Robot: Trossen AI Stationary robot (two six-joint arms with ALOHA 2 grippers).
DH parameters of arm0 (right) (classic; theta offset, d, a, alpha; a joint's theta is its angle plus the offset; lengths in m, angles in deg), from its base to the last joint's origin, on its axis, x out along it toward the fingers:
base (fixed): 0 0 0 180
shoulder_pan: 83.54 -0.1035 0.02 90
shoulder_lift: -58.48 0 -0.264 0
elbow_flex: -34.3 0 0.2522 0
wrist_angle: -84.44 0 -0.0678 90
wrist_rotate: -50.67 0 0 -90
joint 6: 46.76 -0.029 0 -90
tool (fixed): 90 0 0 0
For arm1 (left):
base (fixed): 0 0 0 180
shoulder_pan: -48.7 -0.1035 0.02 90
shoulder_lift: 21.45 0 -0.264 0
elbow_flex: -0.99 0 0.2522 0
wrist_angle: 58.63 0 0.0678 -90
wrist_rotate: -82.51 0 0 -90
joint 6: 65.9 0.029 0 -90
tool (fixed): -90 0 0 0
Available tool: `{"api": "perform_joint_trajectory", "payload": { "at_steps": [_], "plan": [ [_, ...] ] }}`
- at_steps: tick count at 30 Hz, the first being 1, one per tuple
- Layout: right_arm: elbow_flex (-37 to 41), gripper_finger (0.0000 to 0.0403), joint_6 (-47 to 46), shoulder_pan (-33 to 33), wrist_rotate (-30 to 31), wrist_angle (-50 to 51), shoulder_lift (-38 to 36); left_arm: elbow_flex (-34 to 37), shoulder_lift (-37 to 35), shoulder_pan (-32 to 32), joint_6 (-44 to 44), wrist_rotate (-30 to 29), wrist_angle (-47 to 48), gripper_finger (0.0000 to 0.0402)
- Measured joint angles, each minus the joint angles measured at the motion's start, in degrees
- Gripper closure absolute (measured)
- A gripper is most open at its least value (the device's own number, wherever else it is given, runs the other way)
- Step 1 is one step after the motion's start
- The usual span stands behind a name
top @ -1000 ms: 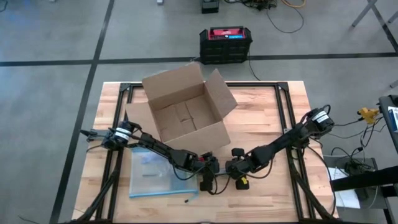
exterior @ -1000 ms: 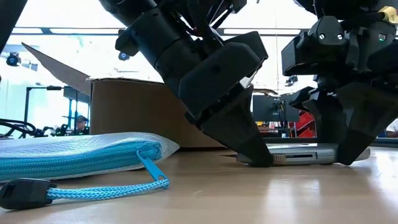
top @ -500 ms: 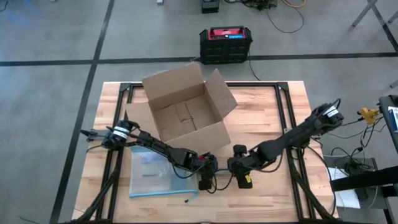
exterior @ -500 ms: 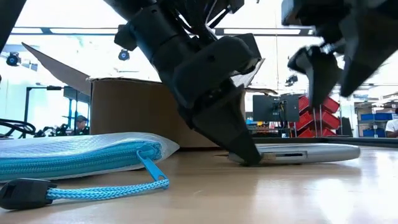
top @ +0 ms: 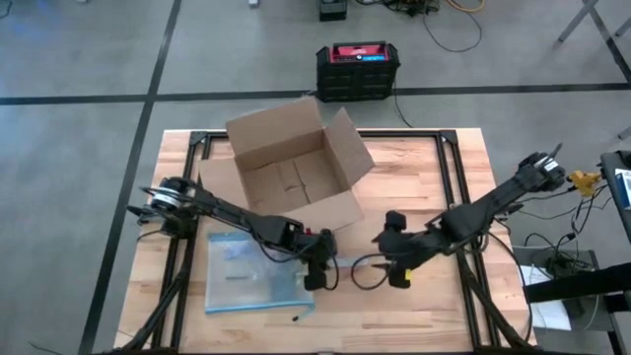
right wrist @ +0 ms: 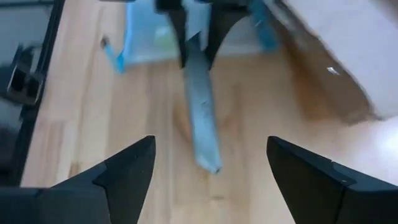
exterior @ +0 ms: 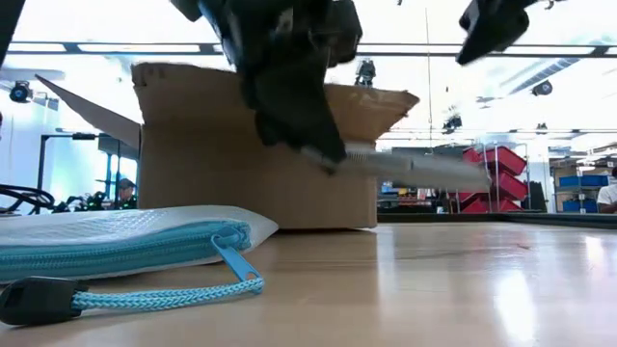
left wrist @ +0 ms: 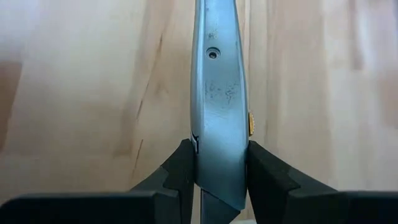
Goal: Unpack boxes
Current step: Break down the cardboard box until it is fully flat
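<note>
High view showed the left arm stretched from the table's left edge toward the front middle, its left gripper (top: 318,268) sitting just past the front right corner of the cardboard box (top: 293,177). In the left wrist view the two dark fingers (left wrist: 180,169) were clamped on the sides of a slim grey metal tool (left wrist: 217,118), apparently a utility knife, which pointed straight away from the wrist over the bare wood. In the low view that tool (exterior: 410,169) hung clear of the table top, roughly level, with the box wall behind it.

The right arm reached in from the table's right edge, its right gripper (top: 393,247) near the tool's far end but apart from it. In the right wrist view its fingers (right wrist: 124,171) stood wide apart with nothing between them, the grey tool (right wrist: 202,106) and the other arm's fingertips lying ahead.

The box stood on the back middle of the wooden table (top: 414,168), all four flaps spread open and its inside showing only bare cardboard. A clear blue-edged plastic bag (top: 251,274) lay flat at the front left, beside the left gripper, its blue zip cord (exterior: 164,294) trailing forward in the low view. A black crate with a red top (top: 357,69) sat on the floor beyond the table.
</note>
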Motion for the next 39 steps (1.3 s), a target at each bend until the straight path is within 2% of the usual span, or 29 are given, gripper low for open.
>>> {"api": "perform_joint_trajectory", "payload": {
  "at_steps": [7,15,18,21,24,31,36,39],
  "plan": [
    [0.0,0.0098,0.6,-1.8,7.1,0.7,-5.8,-0.1,-5.0,-0.8,-6.4,7.6,-0.9,0.031],
    [-1.5,0.0112,1.9,-1.8,9.4,-0.4,-14.1,-0.1,-9.6,-0.7,-14.2,17.3,-4.1,0.031],
    [-2.7,0.0117,3.3,-1.8,10.0,-0.8,-15.6,-0.1,-12.0,-0.7,-17.0,20.2,-7.5,0.031],
    [-3.4,0.0123,5.4,-1.7,10.0,-0.8,-15.8,-0.1,-14.3,-1.3,-20.5,24.6,-15.1,0.031],
    [-4.3,0.0128,8.3,-1.0,10.2,-1.2,-15.2,-0.3,-17.4,-3.4,-22.9,27.0,-19.0,0.031],
    [-9.6,0.0143,15.4,2.0,10.3,-2.8,-14.3,-0.3,-23.9,-11.9,-20.1,29.2,-16.8,0.031],
    [-10.5,0.0151,21.0,7.0,9.4,-5.7,-11.5,-0.3,-24.6,-19.0,-20.1,37.5,-17.8,0.031],
    [-9.6,0.0156,23.2,11.8,4.5,-10.6,-9.2,-0.2,-23.6,-22.0,-21.3,44.5,-21.0,0.031]
  ]
}}
